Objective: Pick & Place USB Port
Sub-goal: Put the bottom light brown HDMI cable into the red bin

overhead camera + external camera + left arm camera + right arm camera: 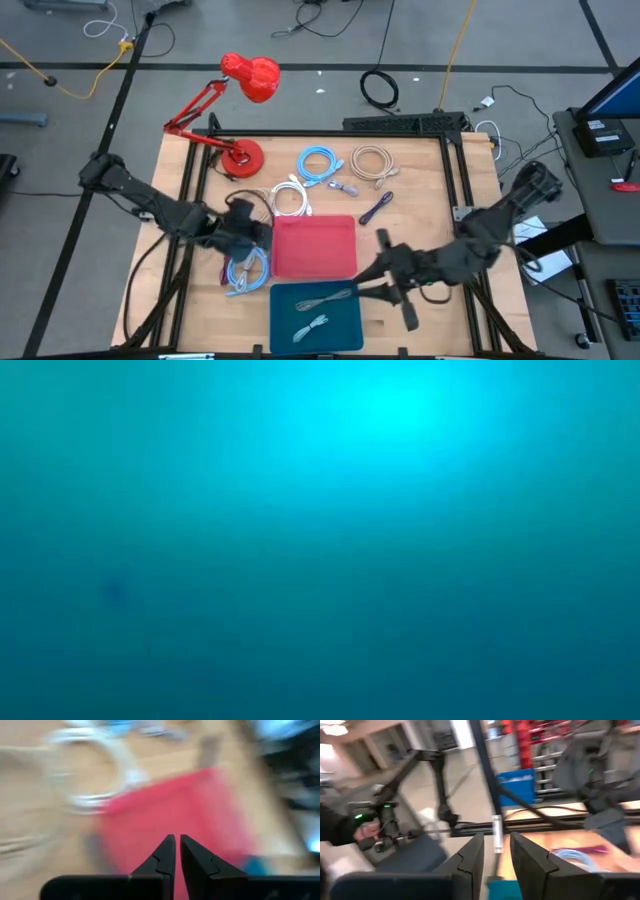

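Observation:
Coiled cables lie on the wooden table: a white one (290, 198), a blue one (318, 165), a beige one (372, 160) and a second blue one (245, 270). A small grey plug piece (345, 187) and a dark cable (375, 208) lie nearby. A red tray (315, 248) sits at the centre. The blue tray (345, 335) in front of it holds two pale cables (318, 310). My left gripper (262, 232) (176, 837) is shut and empty at the red tray's (190, 805) left edge. My right gripper (368, 272) (496, 836) hangs open and level, right of both trays. The low view shows nothing.
A red desk lamp (240, 155) stands at the table's far left. Black frame rails (455, 170) run along the table's sides. Beyond the table, in the right wrist view, a person's hand (364, 831) holds a handle.

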Controlling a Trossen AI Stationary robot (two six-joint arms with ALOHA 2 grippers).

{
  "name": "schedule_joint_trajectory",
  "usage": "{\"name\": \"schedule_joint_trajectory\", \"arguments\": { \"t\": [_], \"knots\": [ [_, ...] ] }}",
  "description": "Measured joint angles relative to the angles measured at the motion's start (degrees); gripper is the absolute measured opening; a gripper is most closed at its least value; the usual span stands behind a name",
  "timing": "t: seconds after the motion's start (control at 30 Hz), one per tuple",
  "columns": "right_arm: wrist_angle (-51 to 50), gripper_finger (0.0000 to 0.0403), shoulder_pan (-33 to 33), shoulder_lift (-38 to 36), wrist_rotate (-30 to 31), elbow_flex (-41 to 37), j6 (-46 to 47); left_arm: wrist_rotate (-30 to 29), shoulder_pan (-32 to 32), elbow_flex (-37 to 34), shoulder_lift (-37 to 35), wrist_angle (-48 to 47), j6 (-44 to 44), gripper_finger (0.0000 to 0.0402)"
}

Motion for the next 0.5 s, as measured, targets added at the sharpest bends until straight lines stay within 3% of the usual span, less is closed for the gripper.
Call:
{"name": "schedule_joint_trajectory", "arguments": {
  "t": [0.1,0.23,0.37,0.5],
  "knots": [
    [-0.85,0.0075,2.13,-1.83,6.38,-1.97,0.62,8.06,4.68,-0.07,0.01,-12.03,-1.64,0.0004],
    [-0.74,0.0066,4.02,-2.29,9.24,-4.12,2.26,21.43,7.27,-0.07,0.02,-22.04,-1.04,0.0020],
    [-0.14,0.0058,4.64,-2.28,9.26,-6.82,4.53,24.74,5.32,-0.05,-0.02,-27.98,-3.74,0.0044],
    [1.27,0.0055,4.60,-2.30,9.37,-9.50,6.32,25.53,4.38,-0.05,-0.07,-28.10,-5.56,0.0089]
  ]
}}
